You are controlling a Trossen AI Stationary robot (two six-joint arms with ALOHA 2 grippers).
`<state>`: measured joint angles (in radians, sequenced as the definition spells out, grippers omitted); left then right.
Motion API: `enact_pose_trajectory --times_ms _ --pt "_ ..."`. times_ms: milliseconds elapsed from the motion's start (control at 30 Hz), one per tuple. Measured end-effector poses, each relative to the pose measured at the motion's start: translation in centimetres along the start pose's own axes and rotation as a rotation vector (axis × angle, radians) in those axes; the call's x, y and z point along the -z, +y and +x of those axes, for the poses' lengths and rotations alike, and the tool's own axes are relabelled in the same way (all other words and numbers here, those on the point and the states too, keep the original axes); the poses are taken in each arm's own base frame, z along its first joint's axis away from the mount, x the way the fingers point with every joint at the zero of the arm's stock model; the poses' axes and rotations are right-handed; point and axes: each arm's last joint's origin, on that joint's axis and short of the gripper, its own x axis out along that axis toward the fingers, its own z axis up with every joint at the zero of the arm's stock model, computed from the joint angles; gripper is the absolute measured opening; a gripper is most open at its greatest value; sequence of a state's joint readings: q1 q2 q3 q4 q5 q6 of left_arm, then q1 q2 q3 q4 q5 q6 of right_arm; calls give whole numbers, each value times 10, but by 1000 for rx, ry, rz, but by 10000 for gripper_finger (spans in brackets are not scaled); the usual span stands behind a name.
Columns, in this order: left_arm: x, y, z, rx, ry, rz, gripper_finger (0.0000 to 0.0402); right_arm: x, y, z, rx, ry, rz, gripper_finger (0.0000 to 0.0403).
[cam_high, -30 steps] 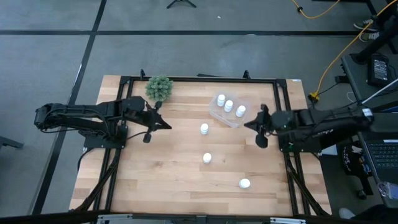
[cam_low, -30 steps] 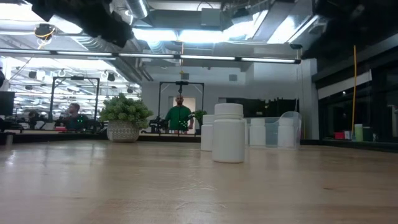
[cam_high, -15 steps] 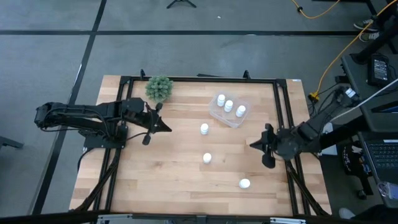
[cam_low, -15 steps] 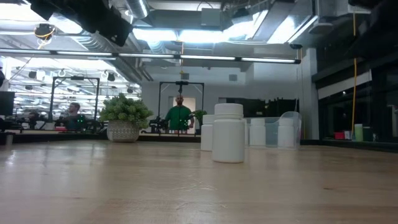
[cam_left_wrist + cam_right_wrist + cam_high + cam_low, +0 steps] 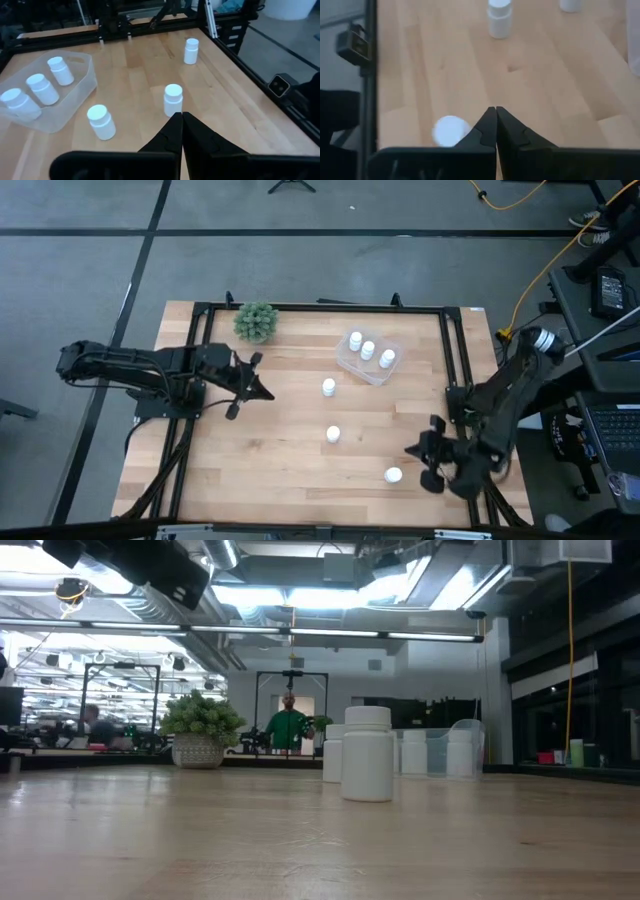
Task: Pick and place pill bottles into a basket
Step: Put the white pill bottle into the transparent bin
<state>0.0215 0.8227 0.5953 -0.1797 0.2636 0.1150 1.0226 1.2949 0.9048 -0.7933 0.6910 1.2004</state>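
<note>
Wooden worktop [image 5: 290, 470] carried three loose pill bottles [image 5: 333, 434]; three stood in the basket [image 5: 349, 364]; right gripper [image 5: 421, 465], closed, hovered seemingly just beside the nearest bottle [image 5: 393, 475]; left gripper [image 5: 262, 392] closed, empty.

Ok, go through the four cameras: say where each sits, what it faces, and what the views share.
High: above, straight down on the table, basket, both arms.
Low: at tabletop height, level across to the plant; an arm's underside above.
Left wrist: on the left arm, past its shut left gripper, toward the basket.
Right wrist: past the shut right gripper, down at the nearest bottle.
High and left wrist share three basketed bottles.
</note>
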Motion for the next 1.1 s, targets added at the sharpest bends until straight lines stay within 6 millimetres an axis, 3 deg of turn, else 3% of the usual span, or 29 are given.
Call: enact_pose_trajectory --times_ms 367,667,867,1100 --pt "-1 -7 2 38 0 17 2 38 53 -7 19 22 78 0" --pt "-1 -9 2 48 1 -22 3 81 68 2 34 -12 154 12" --pt "-1 -9 2 48 0 -30 5 89 70 12 64 -20 153 25" --pt "-1 -9 2 47 -2 -29 2 83 73 19 60 -23 198 59"
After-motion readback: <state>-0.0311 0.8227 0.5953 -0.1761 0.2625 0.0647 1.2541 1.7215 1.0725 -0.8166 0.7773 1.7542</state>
